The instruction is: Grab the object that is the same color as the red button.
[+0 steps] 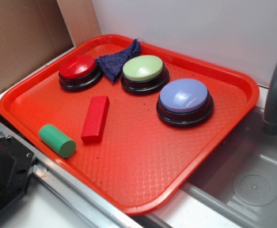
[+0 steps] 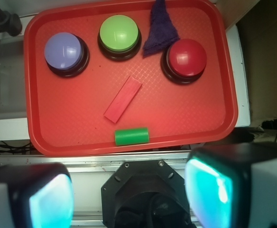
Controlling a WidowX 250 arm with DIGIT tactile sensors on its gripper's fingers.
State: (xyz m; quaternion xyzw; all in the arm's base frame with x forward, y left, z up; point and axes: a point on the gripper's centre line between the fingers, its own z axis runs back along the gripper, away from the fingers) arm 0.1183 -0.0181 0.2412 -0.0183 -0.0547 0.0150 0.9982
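A small red rectangular block lies flat on the orange-red tray, between the buttons and a green cylinder. The red button, a glossy dome on a black base, sits at the tray's back left in the exterior view. My gripper is open, high above the robot base and short of the tray's near edge, with nothing between its fingers. The gripper does not show in the exterior view.
A green cylinder lies near the tray's front edge. A pale green button and a lavender button stand on the tray, with a dark blue cloth. A grey sink with faucet adjoins. The black robot base is below.
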